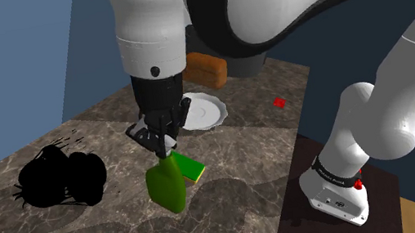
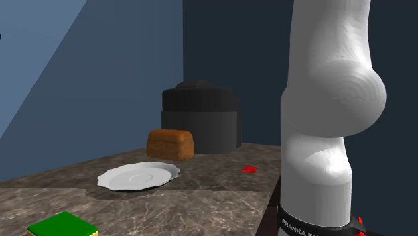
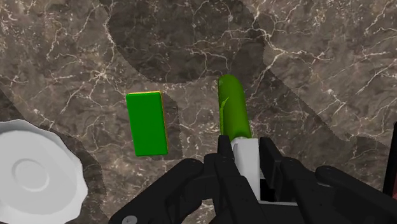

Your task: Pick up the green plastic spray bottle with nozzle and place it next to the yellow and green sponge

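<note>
Green below a white nozzle head, the spray bottle [image 1: 167,187] hangs tilted from the gripper [image 1: 160,142], whose black fingers [image 3: 224,156] pinch that white head from both sides. Whether its base touches the marble counter [image 1: 40,232] I cannot tell. The yellow and green sponge [image 1: 194,168] lies just beside it, at about two o'clock from the bottle in the shoulder view. Farther off, at one o'clock from the sponge, sits the white plate [image 1: 202,111], with a small red thing [image 1: 280,103] at three o'clock from it, then the brown loaf [image 1: 209,68]. A black pot [image 2: 201,115] stands behind the loaf. The likely trouble is that, let go at this tilt, the bottle may topple onto the sponge or roll away, since the hold is high and narrow.
</note>
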